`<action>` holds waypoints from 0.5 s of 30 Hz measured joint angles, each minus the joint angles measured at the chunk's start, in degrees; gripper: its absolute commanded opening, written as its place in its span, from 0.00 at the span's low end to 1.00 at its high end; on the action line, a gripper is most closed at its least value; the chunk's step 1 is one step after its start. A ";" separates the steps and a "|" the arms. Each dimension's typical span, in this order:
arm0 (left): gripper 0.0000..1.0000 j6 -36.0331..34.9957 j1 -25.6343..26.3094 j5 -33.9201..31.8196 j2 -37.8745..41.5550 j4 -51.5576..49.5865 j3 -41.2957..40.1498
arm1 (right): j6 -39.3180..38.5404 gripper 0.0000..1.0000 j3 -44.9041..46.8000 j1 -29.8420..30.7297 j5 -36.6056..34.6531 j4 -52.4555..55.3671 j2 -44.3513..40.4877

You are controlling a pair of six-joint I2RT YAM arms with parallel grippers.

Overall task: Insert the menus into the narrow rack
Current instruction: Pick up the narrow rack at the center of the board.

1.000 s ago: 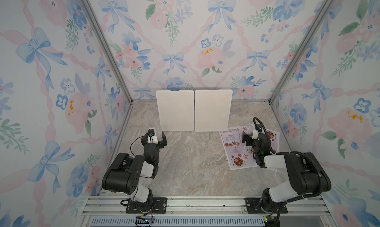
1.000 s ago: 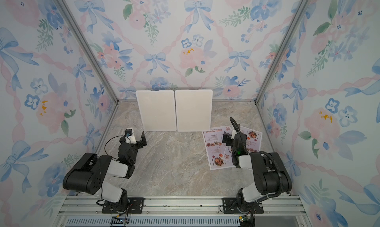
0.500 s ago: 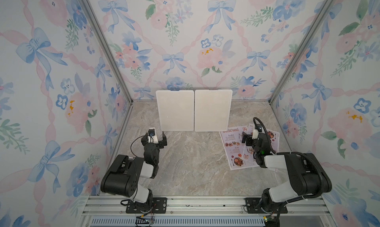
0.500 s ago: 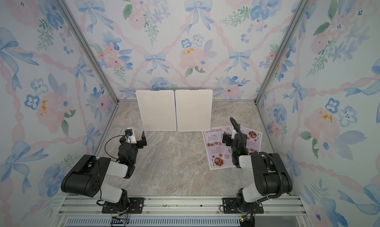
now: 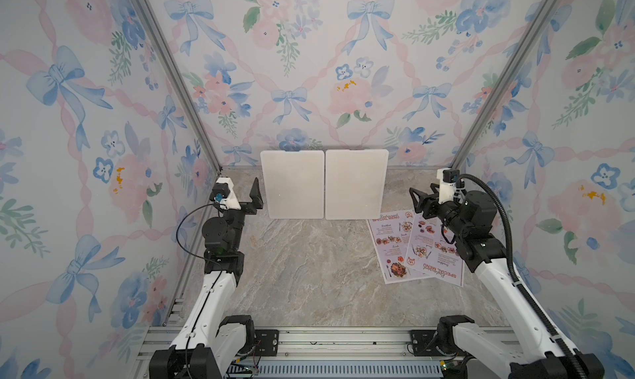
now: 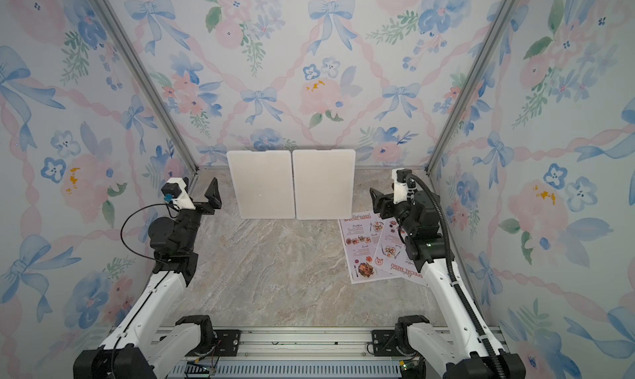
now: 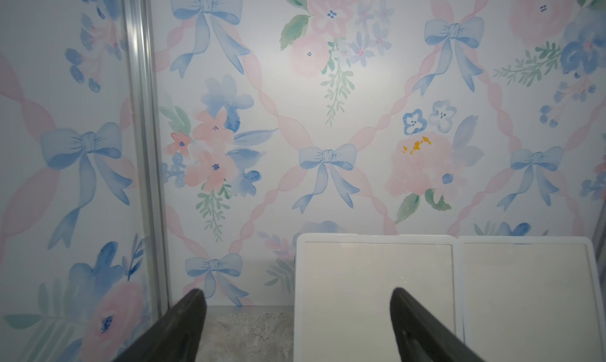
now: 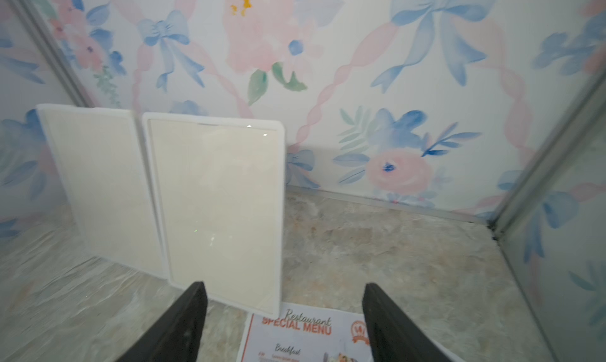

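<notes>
The menus lie flat on the table, right of centre in both top views. They are two overlapping sheets. The top sheet sits further right, with its heading turned toward the lower edge of the frame. The right arm crosses over that sheet's right side and hides part of it.

The rack, two white framed panels side by side, stands at upper centre before the back wall. Its lower right corner is just beside the under sheet's heading.

The right claw hangs over the menus' upper end, jaws spread wide with nothing held. In the right wrist view the heading shows between its fingers.

The left claw is left of centre, near the rack's left edge, likewise spread wide and empty. A metal post runs up the back left corner.
</notes>
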State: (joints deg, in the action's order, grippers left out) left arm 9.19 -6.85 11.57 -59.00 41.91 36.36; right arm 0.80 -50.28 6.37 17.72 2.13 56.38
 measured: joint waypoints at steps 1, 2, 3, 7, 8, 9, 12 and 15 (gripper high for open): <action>0.84 1.29 -2.14 3.54 -3.15 -0.50 2.89 | 0.00 0.77 -0.04 0.28 3.04 1.99 -0.42; 0.84 2.38 -3.69 6.75 -6.38 -1.16 5.62 | -0.20 0.77 -0.37 0.59 5.92 4.22 -0.59; 0.84 3.23 -4.66 9.38 -9.16 -1.62 7.74 | -0.39 0.77 -0.81 0.90 8.13 6.14 -0.61; 0.84 4.20 -5.53 17.99 -17.73 -3.32 12.20 | -2.95 0.77 -4.28 2.80 14.91 14.36 0.04; 0.84 4.11 -5.51 19.58 -19.26 -3.72 12.48 | -3.82 0.77 -5.42 3.28 16.06 16.22 0.52; 0.84 3.89 -5.42 20.50 -20.46 -4.04 12.68 | -4.37 0.77 -6.19 3.56 16.72 17.38 0.87; 0.82 2.38 -5.05 22.01 -23.89 -4.83 13.20 | -5.66 0.77 -7.23 4.22 18.27 19.67 2.08; 0.82 0.22 -4.22 22.69 -27.76 -5.22 14.51 | -6.03 0.77 -7.21 4.68 18.95 20.79 3.08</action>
State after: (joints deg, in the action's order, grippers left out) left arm 9.41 -11.07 34.26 -86.76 36.69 50.87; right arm -5.23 -57.49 11.05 36.67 22.92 59.46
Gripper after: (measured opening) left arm 0.816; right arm 0.771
